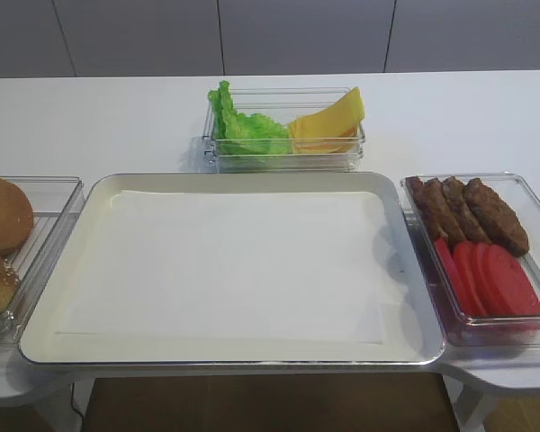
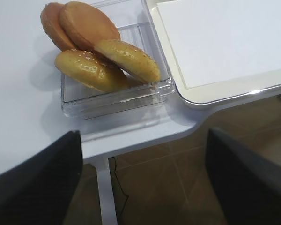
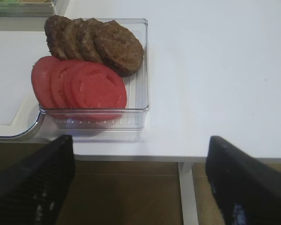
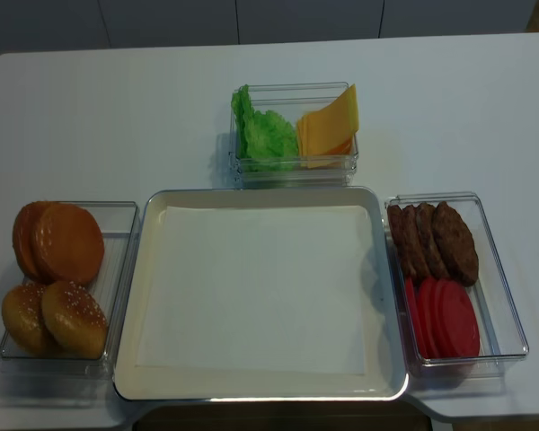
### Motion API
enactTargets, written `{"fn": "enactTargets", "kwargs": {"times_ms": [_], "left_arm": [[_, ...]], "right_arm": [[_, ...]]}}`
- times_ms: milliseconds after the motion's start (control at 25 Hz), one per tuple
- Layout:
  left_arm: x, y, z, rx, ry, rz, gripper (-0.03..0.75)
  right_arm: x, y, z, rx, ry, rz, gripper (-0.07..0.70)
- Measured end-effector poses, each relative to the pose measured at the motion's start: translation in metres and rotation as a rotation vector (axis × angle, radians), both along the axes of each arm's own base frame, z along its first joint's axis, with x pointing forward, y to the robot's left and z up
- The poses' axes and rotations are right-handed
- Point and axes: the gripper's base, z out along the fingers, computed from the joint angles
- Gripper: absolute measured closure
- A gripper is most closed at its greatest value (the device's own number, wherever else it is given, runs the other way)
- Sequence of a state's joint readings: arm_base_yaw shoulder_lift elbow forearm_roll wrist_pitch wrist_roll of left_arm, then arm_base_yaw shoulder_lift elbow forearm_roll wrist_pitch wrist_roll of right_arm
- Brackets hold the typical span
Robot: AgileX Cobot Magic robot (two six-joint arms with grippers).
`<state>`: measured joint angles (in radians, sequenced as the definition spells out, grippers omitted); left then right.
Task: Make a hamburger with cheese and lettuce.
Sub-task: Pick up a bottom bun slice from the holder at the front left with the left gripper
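White worktop (image 4: 117, 117) carries a lined tray (image 4: 148, 296) at its middle; both tools hang off the near edge, the left tool (image 2: 140, 183) spread wide and empty before the bun box (image 2: 117, 96), the right tool (image 3: 140, 183) likewise gaping, empty, before the patties (image 3: 103, 42) and tomato slices (image 3: 79, 84). Lettuce (image 4: 265, 135) and cheese (image 4: 328, 130) share the far box, with buns (image 4: 58, 242) left of the tray.

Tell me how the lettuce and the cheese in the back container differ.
Colour: the lettuce is bright green, the cheese yellow-orange. Shape: the lettuce is ruffled, crinkly leaves; the cheese is thin, flat, smooth square slices. Place: the lettuce fills the left of the clear container, the cheese the right. Pose: the cheese slices are fanned in a leaning stack; the lettuce sits as a loose bunch. Both share one container behind the tray and poke above its rim.
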<state>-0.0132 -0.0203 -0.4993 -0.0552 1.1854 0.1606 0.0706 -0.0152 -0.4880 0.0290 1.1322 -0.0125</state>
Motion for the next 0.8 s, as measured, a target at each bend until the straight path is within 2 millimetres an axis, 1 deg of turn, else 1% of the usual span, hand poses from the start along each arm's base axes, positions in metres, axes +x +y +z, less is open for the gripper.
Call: {"fn": "enactTargets", "kwargs": {"times_ms": [800], "left_arm": [[0.0, 0.001, 0.0, -0.001, 0.001, 0.014, 0.109]], "right_arm": [[0.0, 0.0, 0.0, -0.002, 0.0, 0.001, -0.064]]}}
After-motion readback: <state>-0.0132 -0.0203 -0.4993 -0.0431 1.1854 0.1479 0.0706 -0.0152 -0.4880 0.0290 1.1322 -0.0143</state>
